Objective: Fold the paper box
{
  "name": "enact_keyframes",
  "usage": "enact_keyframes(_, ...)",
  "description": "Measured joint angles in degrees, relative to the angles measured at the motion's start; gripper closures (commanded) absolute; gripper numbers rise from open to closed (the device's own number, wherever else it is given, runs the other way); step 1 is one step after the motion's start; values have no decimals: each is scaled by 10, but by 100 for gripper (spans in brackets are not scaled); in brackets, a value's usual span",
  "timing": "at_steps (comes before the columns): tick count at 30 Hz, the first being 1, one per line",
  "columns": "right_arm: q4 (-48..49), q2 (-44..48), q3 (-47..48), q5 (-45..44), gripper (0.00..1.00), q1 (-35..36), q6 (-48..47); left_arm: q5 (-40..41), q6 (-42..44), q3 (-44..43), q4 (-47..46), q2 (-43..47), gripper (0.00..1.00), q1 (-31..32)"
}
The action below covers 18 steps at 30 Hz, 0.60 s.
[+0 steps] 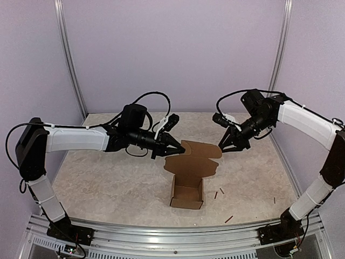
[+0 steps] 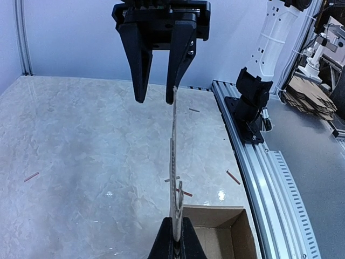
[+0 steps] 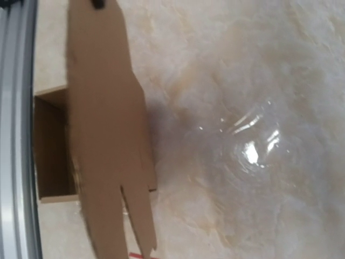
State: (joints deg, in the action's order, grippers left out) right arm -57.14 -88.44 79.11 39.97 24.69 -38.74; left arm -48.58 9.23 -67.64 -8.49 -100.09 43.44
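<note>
Brown cardboard paper box (image 1: 187, 195) on the table (image 1: 108, 178), lid flap (image 1: 199, 150) raised: our left gripper (image 1: 179, 150) pinches its edge, right gripper (image 1: 222, 148) released alongside; we judge one-sided pull may buckle it.

— What colour's the paper box (image 1: 190, 168)?
— Plain brown, no print. The desk (image 1: 108, 178) is beige, marbled with pale veins.
— And the arms (image 1: 75, 139)?
— White shells, black joints; left pincer (image 1: 180, 151) and right pincer (image 1: 222, 148) black. Walls (image 1: 172, 48) are pale lilac.

Left gripper (image 1: 181, 150) clamped; right gripper (image 2: 158, 98) parted.
</note>
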Motion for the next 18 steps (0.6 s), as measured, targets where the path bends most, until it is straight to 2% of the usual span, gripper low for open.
enact_keyframes(9, -4, -3, 0, 22, 68, 9, -2, 7, -16, 0, -5, 0, 100, -1)
enact_keyframes(18, -7, -3, 0, -29, 66, 10, 24, 11, -22, 0, -7, 0, 100, -7)
